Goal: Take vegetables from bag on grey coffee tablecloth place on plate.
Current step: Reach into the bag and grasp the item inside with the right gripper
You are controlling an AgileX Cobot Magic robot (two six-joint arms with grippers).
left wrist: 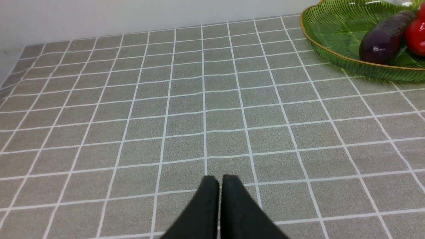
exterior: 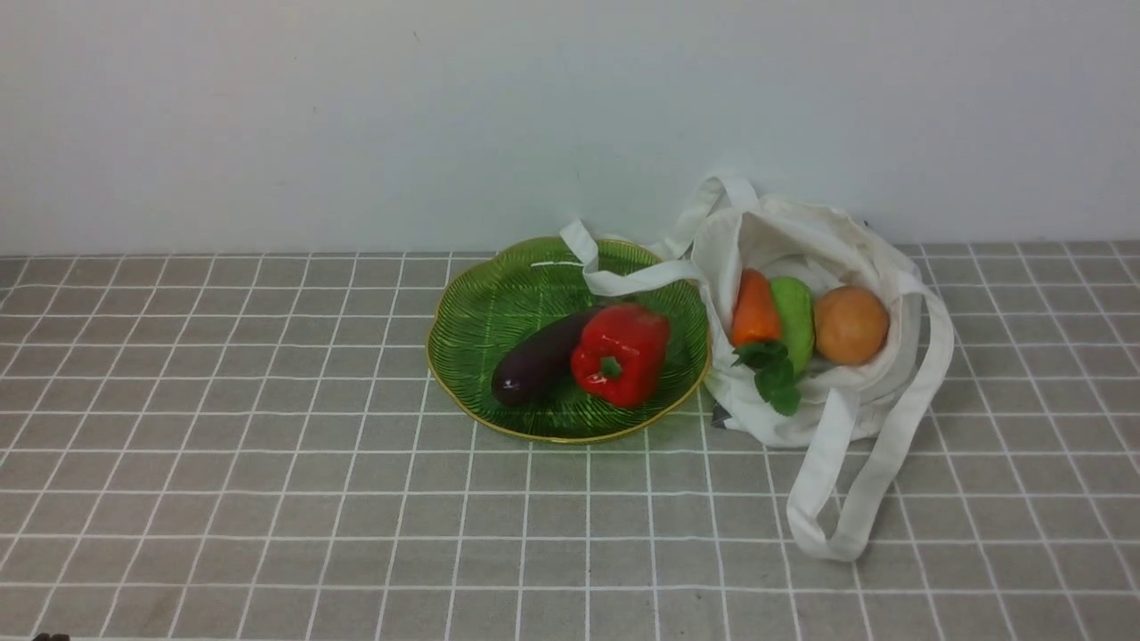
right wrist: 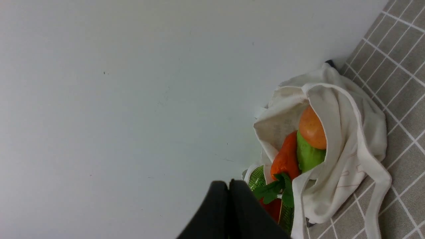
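Note:
The white cloth bag (exterior: 855, 240) lies open on the grey checked tablecloth (exterior: 267, 463), right of the green plate (exterior: 481, 312). In the bag are an orange carrot (exterior: 754, 309) with green leaves, a pale green vegetable (exterior: 793, 320) and a tan potato (exterior: 850, 325). The plate holds a purple eggplant (exterior: 539, 359) and a red pepper (exterior: 621, 353). Neither arm shows in the front view. My left gripper (left wrist: 220, 181) is shut and empty above the cloth, short of the plate (left wrist: 332, 49). My right gripper (right wrist: 228, 184) is shut and empty, apart from the bag (right wrist: 345, 139), carrot (right wrist: 286, 159) and potato (right wrist: 312, 127).
A plain white wall (exterior: 356, 116) stands right behind plate and bag. One bag strap (exterior: 614, 271) lies over the plate's far rim; the other strap trails toward me on the cloth.

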